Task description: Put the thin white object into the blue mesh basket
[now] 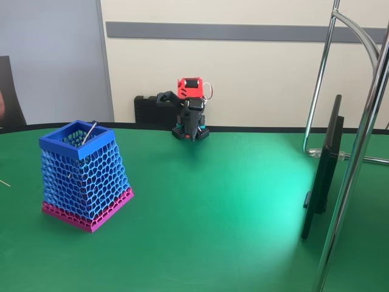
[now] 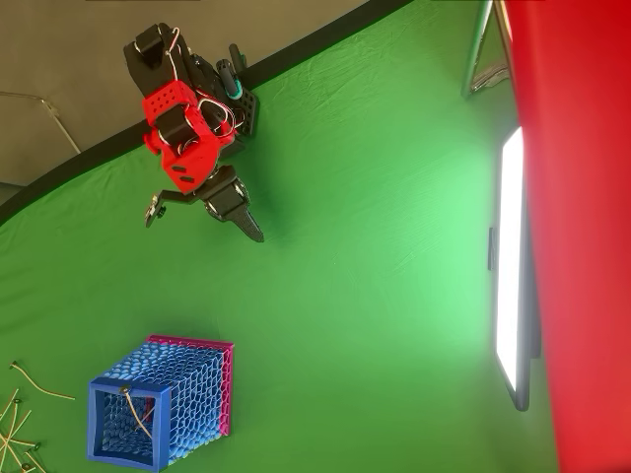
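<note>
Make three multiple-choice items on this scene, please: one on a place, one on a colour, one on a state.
1. Where is the thin white object?
A. on the green table
B. inside the blue mesh basket
C. in the gripper

2. What colour is the basket's base band?
A. yellow
B. black
C. magenta-pink

3. What does the gripper hold?
A. nothing
B. the basket
C. a tan sliver

Answers:
1 B: in both views the stick leans inside the basket, its dark tip at the rim.
2 C: the fixed view shows a pink band under the blue mesh.
3 A: the fingers are by the arm's base, with nothing between them.
</note>
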You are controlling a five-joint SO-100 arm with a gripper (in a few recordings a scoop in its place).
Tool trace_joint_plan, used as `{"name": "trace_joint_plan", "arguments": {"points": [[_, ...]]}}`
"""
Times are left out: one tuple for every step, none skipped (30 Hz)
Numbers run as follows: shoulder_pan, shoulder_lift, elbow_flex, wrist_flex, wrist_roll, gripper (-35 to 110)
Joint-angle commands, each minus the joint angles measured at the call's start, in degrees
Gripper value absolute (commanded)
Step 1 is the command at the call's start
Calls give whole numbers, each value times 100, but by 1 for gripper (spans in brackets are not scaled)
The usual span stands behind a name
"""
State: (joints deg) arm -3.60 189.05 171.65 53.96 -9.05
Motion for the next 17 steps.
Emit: {"name": "trace_joint_plan", "arguments": {"points": [[18,114,97,88,211,0],[35,132,176,97,264,0],[44,141,237,114,299,0],[53,141,308,123,387,0],[97,141,308,167,527,0],[114,141,308,167,615,0],[114,141,308,167,633,0],[114,141,308,167,642,0],[123,141,308,167,668,0],[132,141,308,167,677,0],[132,141,308,167,677,0],[132,141,308,176,668,0],[132,141,308,176,659,0],[132,141,308,176,650,0],[123,141,308,176,642,0],[123,141,308,176,633,0],[123,141,308,176,633,1]]}}
